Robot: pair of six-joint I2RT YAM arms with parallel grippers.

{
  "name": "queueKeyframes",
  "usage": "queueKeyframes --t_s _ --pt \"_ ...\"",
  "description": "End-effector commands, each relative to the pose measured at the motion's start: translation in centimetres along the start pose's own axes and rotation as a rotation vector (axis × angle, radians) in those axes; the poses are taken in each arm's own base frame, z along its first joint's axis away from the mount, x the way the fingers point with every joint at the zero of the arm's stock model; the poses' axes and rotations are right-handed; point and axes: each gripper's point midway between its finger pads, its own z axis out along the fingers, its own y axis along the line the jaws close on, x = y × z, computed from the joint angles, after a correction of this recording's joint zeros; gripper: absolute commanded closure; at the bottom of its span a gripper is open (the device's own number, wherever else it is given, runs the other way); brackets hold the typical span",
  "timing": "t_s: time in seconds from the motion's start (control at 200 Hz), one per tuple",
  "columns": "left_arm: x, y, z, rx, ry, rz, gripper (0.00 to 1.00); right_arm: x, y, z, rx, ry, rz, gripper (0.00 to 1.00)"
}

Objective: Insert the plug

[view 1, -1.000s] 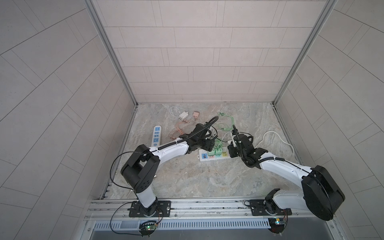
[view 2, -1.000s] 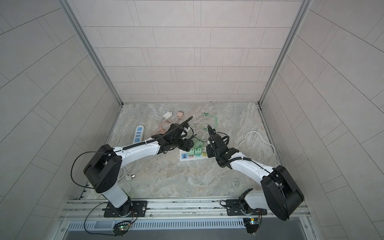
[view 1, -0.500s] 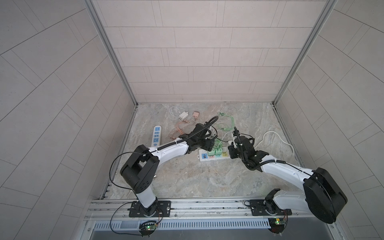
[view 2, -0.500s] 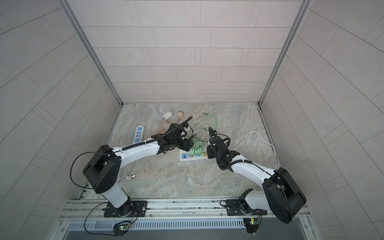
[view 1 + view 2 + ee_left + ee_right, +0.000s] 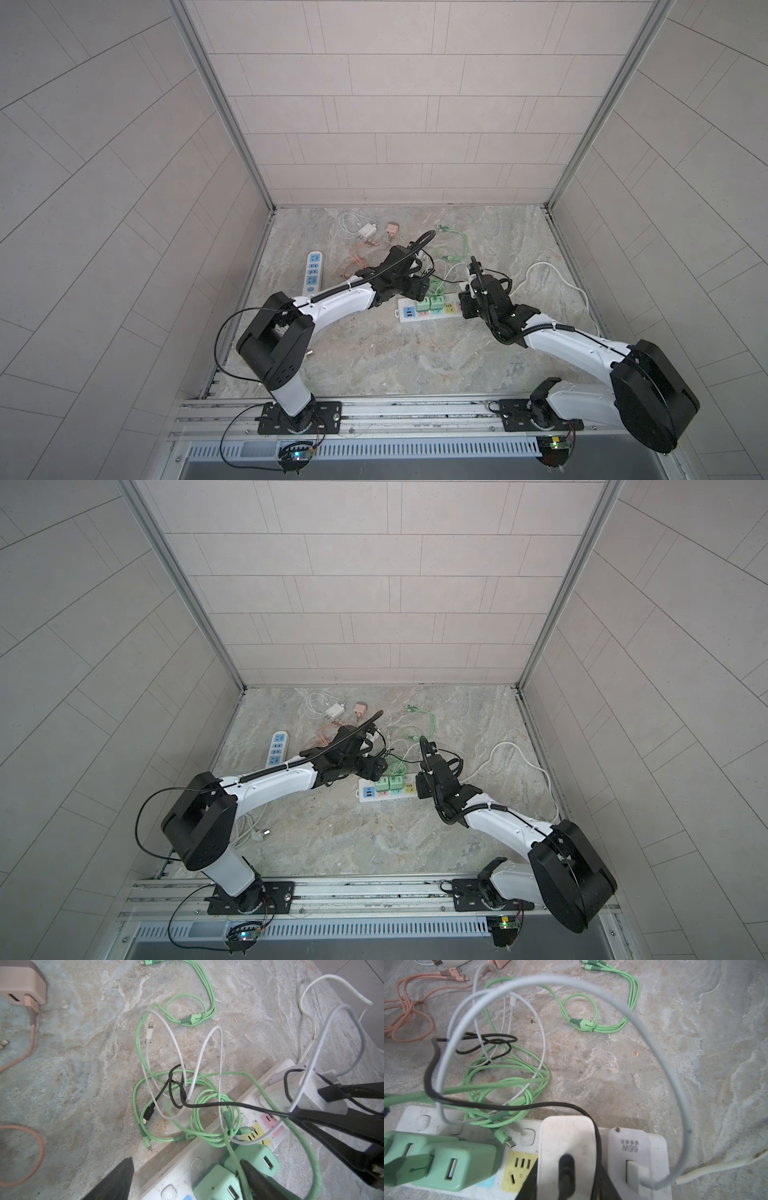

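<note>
A white power strip lies mid-floor with two green chargers plugged in. My right gripper is shut on the white plug, whose black cable trails back. The plug stands at the strip between the empty yellow socket and a white 66W charger. I cannot tell whether its prongs are in. My left gripper hangs open over the strip. One of its fingers lies against a green cable above the green chargers.
Green, white and black cables lie tangled just behind the strip. A second blue-and-white strip lies at the left. A white charger, a pink charger and a pink cable lie behind. A thick white cord loops right.
My left gripper's jaws have opened a little wider. My right gripper has shifted slightly toward the near side with the plug, staying at the strip.
</note>
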Motion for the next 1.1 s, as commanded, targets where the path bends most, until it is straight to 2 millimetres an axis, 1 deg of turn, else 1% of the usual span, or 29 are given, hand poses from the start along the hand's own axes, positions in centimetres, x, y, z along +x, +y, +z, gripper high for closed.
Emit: queueKeyframes --t_s 0.0,0.17,0.345,0.47,0.655,0.791,0.906,1.096 --pt "-0.4 0.8 -0.5 -0.038 -0.003 -0.022 0.15 1.7 -0.7 0.2 0.033 0.052 -0.01 0.96" --pt "-0.7 2.0 -1.4 -0.084 -0.043 -0.053 0.12 1.3 -0.4 0.3 0.026 0.048 -0.011 0.96" --pt "-0.9 3.3 -2.1 -0.113 -0.089 -0.087 0.11 1.6 0.1 0.4 0.001 0.052 0.0 0.96" --pt "-1.1 3.8 -2.5 -0.112 -0.109 -0.103 0.1 1.8 0.1 0.4 0.002 0.056 -0.002 0.96" --pt "-1.1 3.2 -2.3 -0.077 -0.105 -0.095 0.1 2.1 0.5 0.1 -0.007 0.063 -0.005 0.96" --pt "-1.2 2.4 -2.0 -0.033 -0.102 -0.087 0.1 2.5 -0.1 -0.1 0.024 0.073 -0.027 0.96" --pt "-1.2 1.6 -1.8 0.011 -0.092 -0.082 0.1 3.5 -0.6 0.3 0.047 0.094 -0.027 0.96" --pt "-1.1 0.7 -2.0 0.05 -0.088 -0.072 0.09 5.3 -0.6 0.7 0.051 0.11 0.009 0.97"
